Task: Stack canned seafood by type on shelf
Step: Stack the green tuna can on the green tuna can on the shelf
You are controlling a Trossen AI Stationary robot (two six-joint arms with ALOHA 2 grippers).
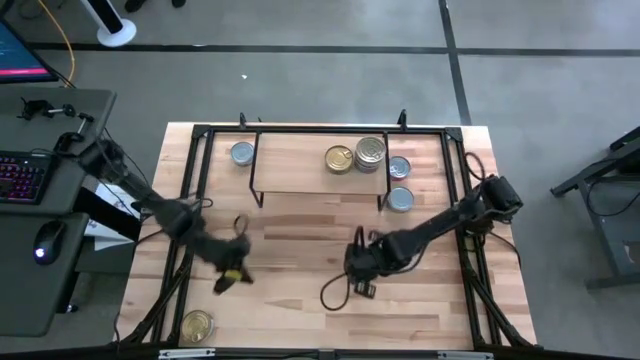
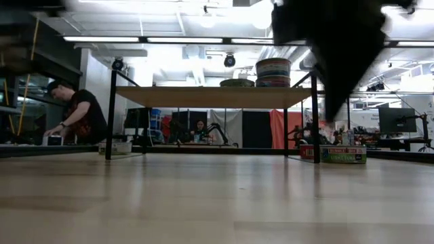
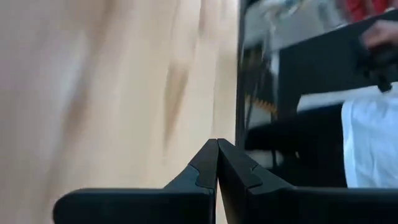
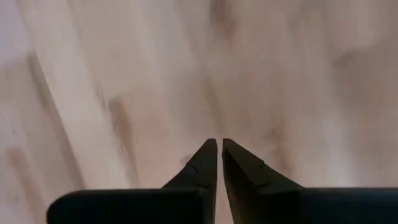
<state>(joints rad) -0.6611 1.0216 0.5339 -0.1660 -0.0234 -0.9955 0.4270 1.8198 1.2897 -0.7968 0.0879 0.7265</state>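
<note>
The shelf [image 1: 300, 165] stands at the table's far middle. On its wood top sit a gold-topped tin [image 1: 339, 159] and, beside it, a stack of silver-topped tins [image 1: 370, 152]; the low view shows the same flat tin [image 2: 237, 83] and stack [image 2: 273, 72]. Three bluish-grey tins rest on the table: one left of the shelf [image 1: 242, 153] and two at its right [image 1: 399, 167] [image 1: 399, 199]. A gold tin [image 1: 197, 325] lies near the near-left corner. My left gripper [image 1: 232, 275] [image 3: 217, 146] is shut and empty over the near-left table. My right gripper [image 1: 357, 280] [image 4: 219, 144] is shut and empty near the table's middle.
Black frame rails run along the table's far edge and sides [image 1: 200, 170]. A dark arm [image 2: 339, 47] fills the low view's upper right. Bare wood lies between the two grippers and in front of the shelf. A person sits at a desk beyond the table [image 2: 74, 112].
</note>
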